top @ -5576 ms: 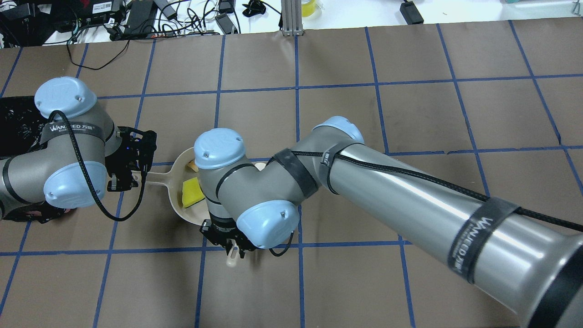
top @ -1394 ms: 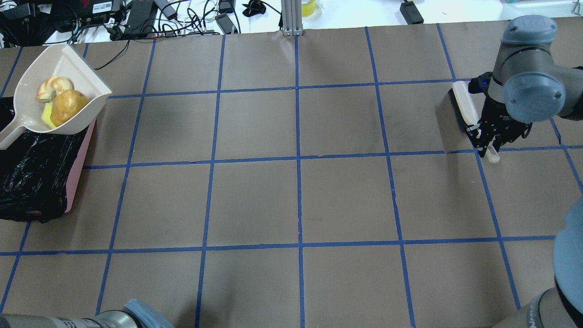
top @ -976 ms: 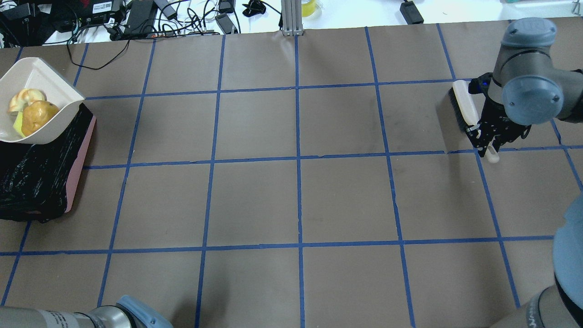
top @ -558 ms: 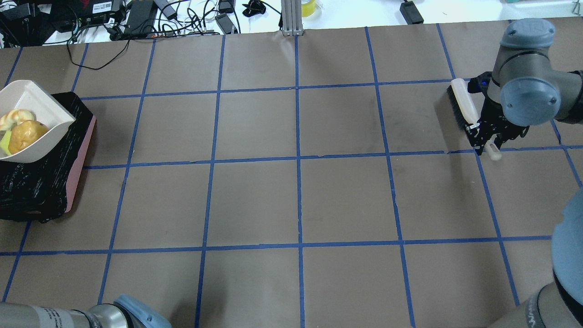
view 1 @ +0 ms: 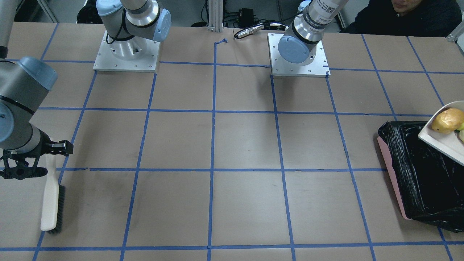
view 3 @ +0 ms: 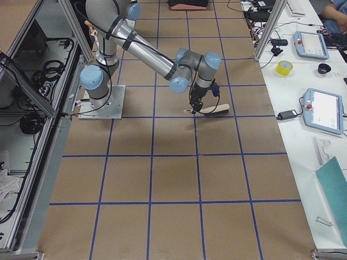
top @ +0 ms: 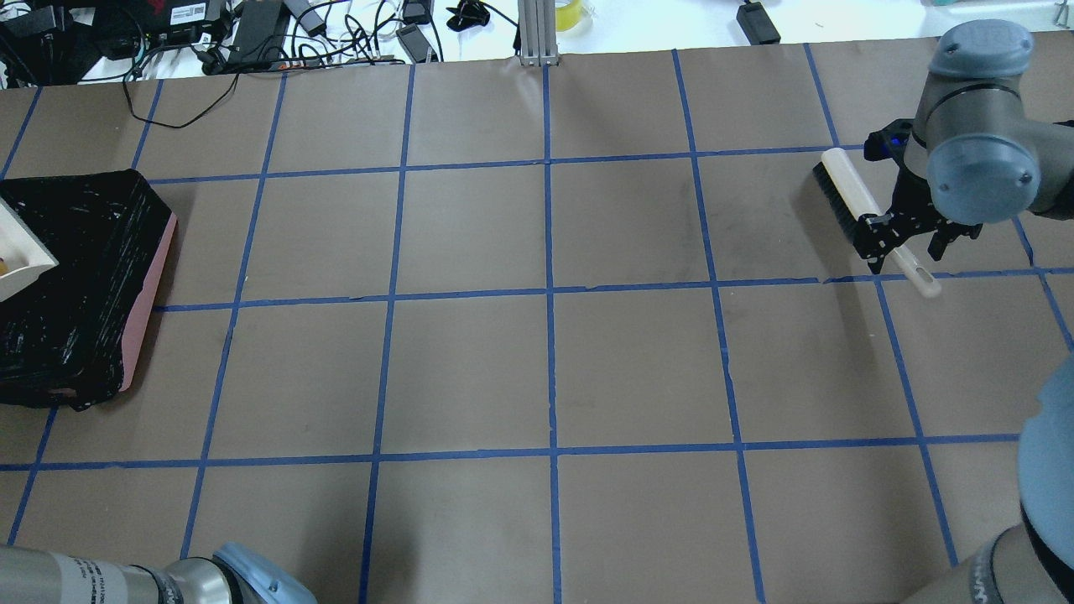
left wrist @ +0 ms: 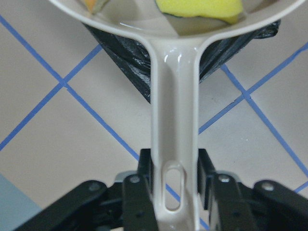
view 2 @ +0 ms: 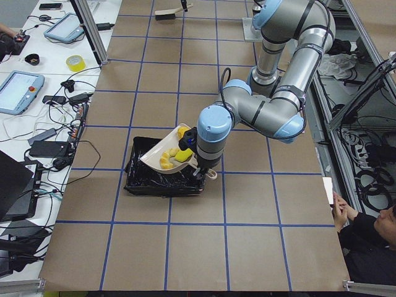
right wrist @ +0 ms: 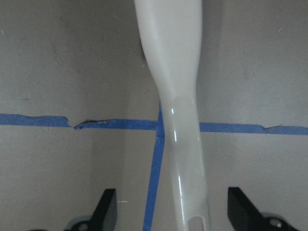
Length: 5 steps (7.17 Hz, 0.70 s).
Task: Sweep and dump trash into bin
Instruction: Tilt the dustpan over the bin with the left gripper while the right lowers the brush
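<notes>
My left gripper [left wrist: 175, 175] is shut on the handle of the beige dustpan [left wrist: 173, 96] and holds it tilted over the bin [view 1: 389, 170], a pink container lined with a black bag. The trash is in the pan: the potato-shaped lump [view 1: 448, 120], the yellow sponge wedge [left wrist: 202, 8] and the tan croissant piece [view 2: 166, 162]. In the overhead view only the pan's corner [top: 21, 264] shows over the bin [top: 143, 319]. My right gripper [top: 910, 252] is open, its fingers [right wrist: 108, 211] wide apart on either side of the handle of the white brush [top: 847, 197], which lies on the table.
Cables and power bricks [top: 252, 33] lie beyond the table's far edge. An aluminium post [top: 537, 33] stands at the far middle. A person [view 1: 409, 14] sits near the left arm's base [view 1: 297, 54].
The dustpan with the trash moved left and higher over the bin, nearly out of the overhead view. My right gripper opened and let go of the brush, which turned slightly.
</notes>
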Each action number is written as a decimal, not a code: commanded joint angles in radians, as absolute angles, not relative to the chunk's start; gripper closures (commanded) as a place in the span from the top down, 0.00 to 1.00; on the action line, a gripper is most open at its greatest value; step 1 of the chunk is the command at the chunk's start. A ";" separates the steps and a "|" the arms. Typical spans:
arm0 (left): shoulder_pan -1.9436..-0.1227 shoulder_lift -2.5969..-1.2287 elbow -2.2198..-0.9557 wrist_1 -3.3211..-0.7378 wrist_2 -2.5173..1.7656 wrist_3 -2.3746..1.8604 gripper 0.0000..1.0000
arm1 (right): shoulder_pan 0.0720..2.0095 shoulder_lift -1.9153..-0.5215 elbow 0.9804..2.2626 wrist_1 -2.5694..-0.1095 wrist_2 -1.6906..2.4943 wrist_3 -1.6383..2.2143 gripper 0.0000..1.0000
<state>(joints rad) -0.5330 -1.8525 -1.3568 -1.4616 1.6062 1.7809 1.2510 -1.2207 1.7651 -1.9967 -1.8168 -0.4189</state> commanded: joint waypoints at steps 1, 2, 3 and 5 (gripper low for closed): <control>-0.647 -1.871 -1.316 -1.419 1.859 1.784 0.00 | 1.262 -1.318 1.730 -1.935 -1.801 -0.436 0.93; -0.672 -1.871 -1.316 -1.410 1.941 1.784 0.00 | 1.262 -1.383 1.714 -1.878 -1.748 -0.434 0.99; -0.695 -1.873 -1.318 -1.378 2.013 1.784 0.00 | 1.262 -1.457 1.669 -1.774 -1.711 -0.434 0.99; -0.751 -1.873 -1.331 -1.295 2.178 1.778 0.00 | 1.269 -1.553 1.527 -1.494 -1.610 -0.413 1.00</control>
<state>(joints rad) -0.7167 -1.8725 -1.3230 -1.3363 2.0877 1.7819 1.2645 -1.4908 1.6127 -1.6610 -1.6807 -0.4264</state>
